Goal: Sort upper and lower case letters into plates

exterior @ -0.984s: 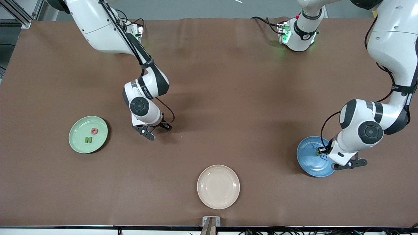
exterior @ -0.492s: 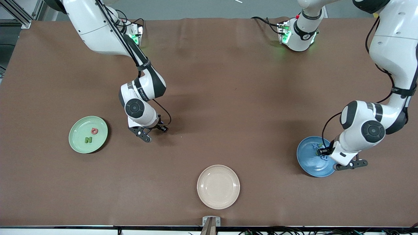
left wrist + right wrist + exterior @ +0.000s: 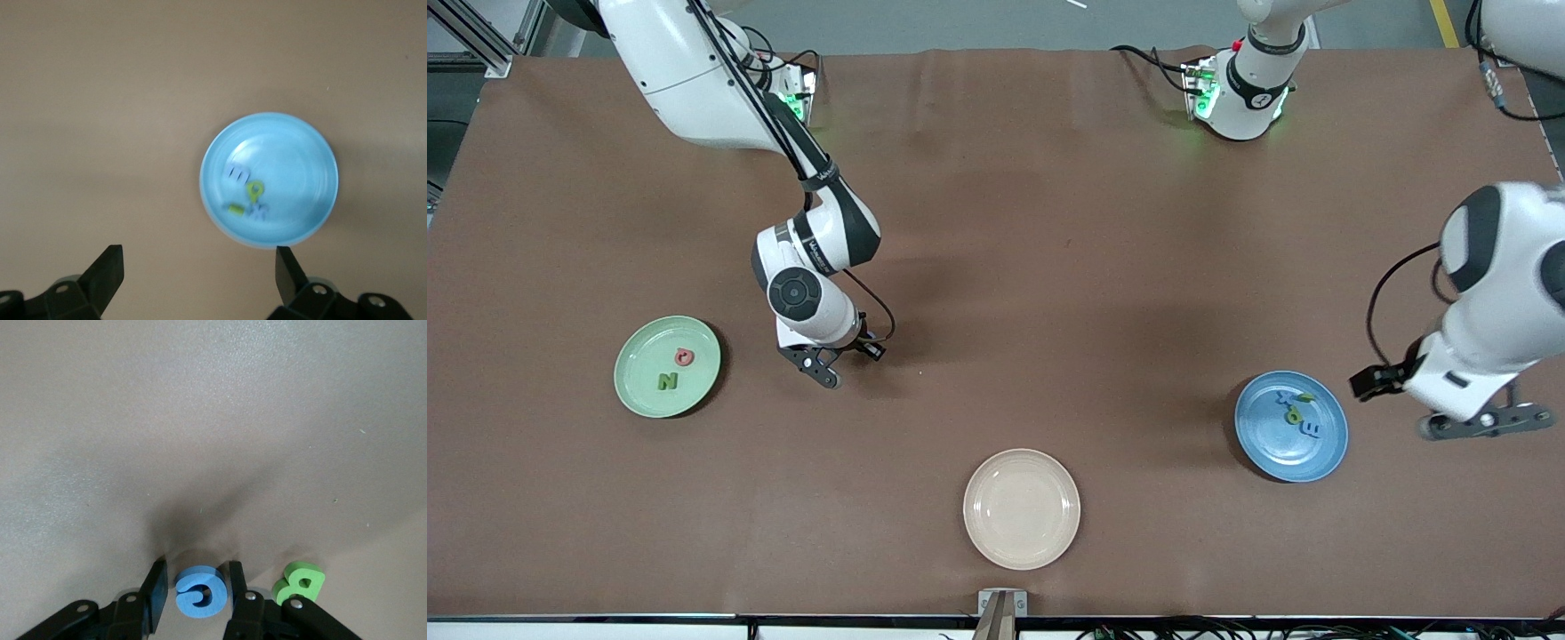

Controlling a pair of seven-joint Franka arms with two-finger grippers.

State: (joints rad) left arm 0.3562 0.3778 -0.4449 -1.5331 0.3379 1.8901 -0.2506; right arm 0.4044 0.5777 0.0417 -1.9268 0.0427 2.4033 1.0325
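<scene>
My right gripper [image 3: 820, 370] is low on the table between the mint green plate [image 3: 640, 356] and the table's middle. In the right wrist view its open fingers [image 3: 197, 577] stand on either side of a flat blue letter G [image 3: 199, 592], with a narrow gap on one side. A green letter B [image 3: 300, 581] lies right beside it. The mint plate holds a pink letter [image 3: 684, 357] and a green N [image 3: 667, 381]. The blue plate [image 3: 1280, 453] holds several blue and green letters [image 3: 1298, 413]. My left gripper [image 3: 1485, 422] hangs open and empty beside the blue plate [image 3: 300, 160], toward the left arm's end.
A cream-beige plate [image 3: 1021, 508] lies empty near the table's front edge, at the middle. The brown table cover [image 3: 1049, 267] is bare between the plates.
My left arm has lifted off the blue plate and swung toward its own end of the table, leaving the letters in the plate. My right gripper shifted slightly toward the mint plate, then held still.
</scene>
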